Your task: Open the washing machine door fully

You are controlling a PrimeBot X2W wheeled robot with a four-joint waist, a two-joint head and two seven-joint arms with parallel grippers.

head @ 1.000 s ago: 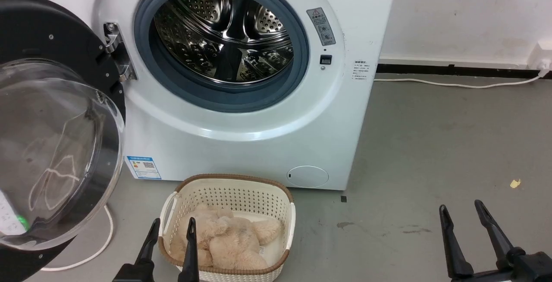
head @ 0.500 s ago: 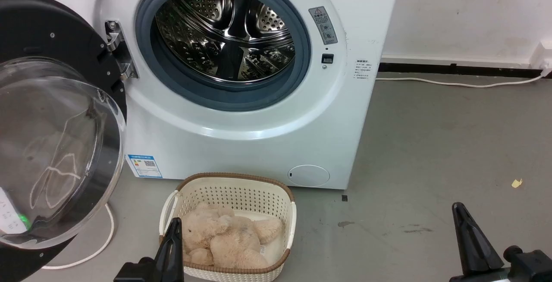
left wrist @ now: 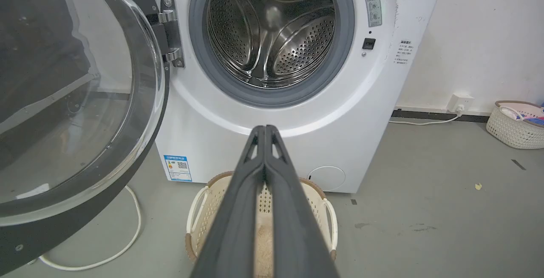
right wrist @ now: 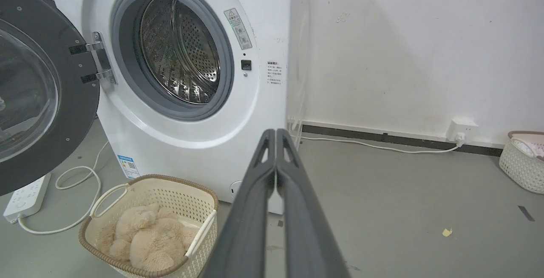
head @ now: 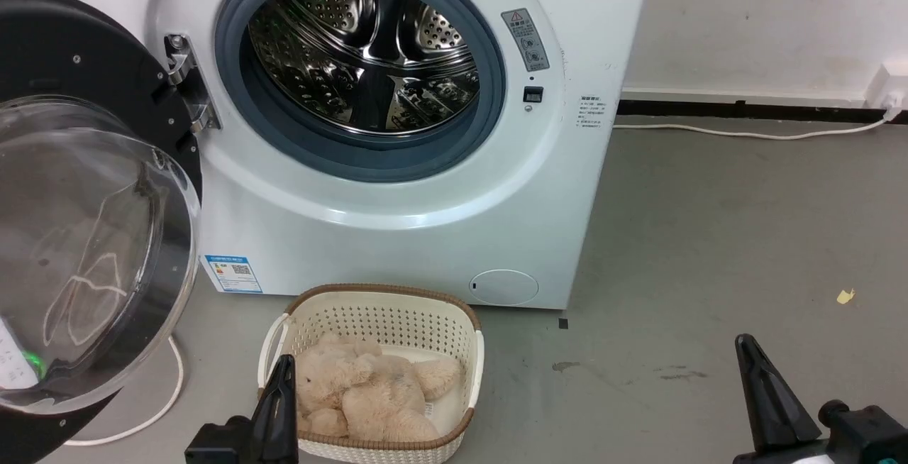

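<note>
There is one washing machine (head: 397, 223), white and front-loading, with one steel drum (head: 362, 59) behind one grey rubber ring (head: 355, 160). It carries one blue sticker (head: 233, 274) and one small round flap (head: 504, 286) low on its front.

Its one washing machine door (head: 92, 237) is swung wide open on the hinge (head: 184, 84) at the left of the opening. The clear glass bowl bulges toward the camera and the drum mouth is fully uncovered.

There are two baskets. One cream basket (head: 386, 308) stands on the floor just before the machine and holds one beige plush toy (head: 369, 393). The second basket (right wrist: 522, 163) sits well off to the right by the wall. One power strip (right wrist: 25, 197) lies on the floor under the door.

There are two grippers, each with its fingers pressed together and holding nothing. In the head view the left gripper (head: 286, 365) shows at the near left corner of the cream basket. The door is up and to its left, apart from it and untouched. The right gripper (head: 746, 347) hangs over bare floor, well apart from both door and machine.
</note>
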